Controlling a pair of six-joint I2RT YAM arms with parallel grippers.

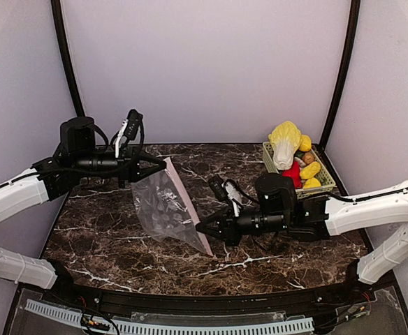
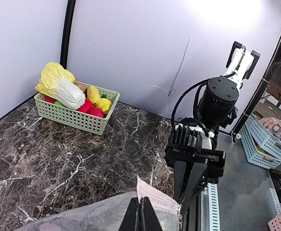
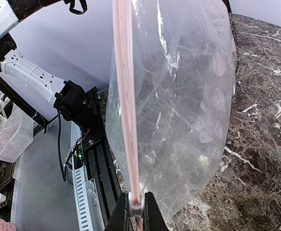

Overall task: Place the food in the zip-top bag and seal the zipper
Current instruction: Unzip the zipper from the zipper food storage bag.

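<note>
1. Your left tool (image 1: 159,166) is clamped on the far corner of the bag (image 1: 161,206). Your right tool (image 1: 205,229) is clamped on the near end of the zipper strip (image 1: 187,199).
2. The strip is the long axis. In the top view it runs taut from 11 o'clock to 5 o'clock between the two tools, and the clear body sags toward 8 o'clock above the desk (image 1: 106,244).
3. The food (image 1: 286,143) is piled in the green basket (image 1: 324,183) in the far right corner, about 2 o'clock from the right tool and well apart from the bag. No food shows inside the bag.
4. The right arm is nearer the basket, but both tools are occupied. One probably has to let go, and the mouth likely needs slack to gape.
5. The desk is dark and marbled, and the stretch between bag and basket looks free. The walls stand close behind the basket, so room there is tight.
</note>
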